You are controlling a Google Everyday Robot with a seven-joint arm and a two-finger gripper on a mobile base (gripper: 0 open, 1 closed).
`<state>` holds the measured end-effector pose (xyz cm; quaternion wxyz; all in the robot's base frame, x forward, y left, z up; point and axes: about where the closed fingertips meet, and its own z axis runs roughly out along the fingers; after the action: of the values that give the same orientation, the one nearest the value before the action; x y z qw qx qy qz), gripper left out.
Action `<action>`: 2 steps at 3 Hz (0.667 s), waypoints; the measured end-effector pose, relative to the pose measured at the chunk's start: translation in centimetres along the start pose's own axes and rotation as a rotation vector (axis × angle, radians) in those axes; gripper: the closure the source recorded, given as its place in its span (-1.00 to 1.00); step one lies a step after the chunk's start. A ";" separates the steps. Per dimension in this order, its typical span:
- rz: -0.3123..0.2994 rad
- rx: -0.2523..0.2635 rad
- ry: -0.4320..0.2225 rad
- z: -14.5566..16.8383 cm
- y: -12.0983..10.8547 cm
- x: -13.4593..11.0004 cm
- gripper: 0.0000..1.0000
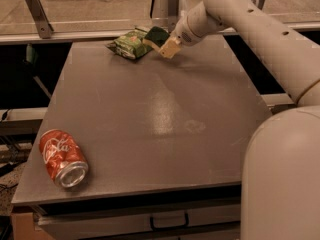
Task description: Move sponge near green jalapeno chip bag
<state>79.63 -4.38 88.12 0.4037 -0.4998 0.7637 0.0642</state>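
Note:
The sponge [156, 34], dark green on top with a pale yellow layer, is at the far edge of the grey table [150, 114]. It touches the right end of the green jalapeno chip bag [130, 44], which lies crinkled at the far left-centre. My gripper [169, 47] reaches in from the upper right. It is opening to let go of the sponge low over the table, right beside the bag. A tan fingertip [170, 48] shows at the sponge's lower right.
A red soda can [63, 157] lies on its side at the near left corner. My arm [260, 39] crosses the upper right, and its body [282, 179] fills the lower right. A rail [75, 31] runs behind the table.

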 end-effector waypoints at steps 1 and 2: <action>0.022 -0.003 0.027 1.3 -0.4 1.1 0.17; 0.031 -0.008 0.036 1.7 -0.6 1.5 -0.26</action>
<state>80.79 -4.86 86.11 0.3870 -0.4905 0.7781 0.0646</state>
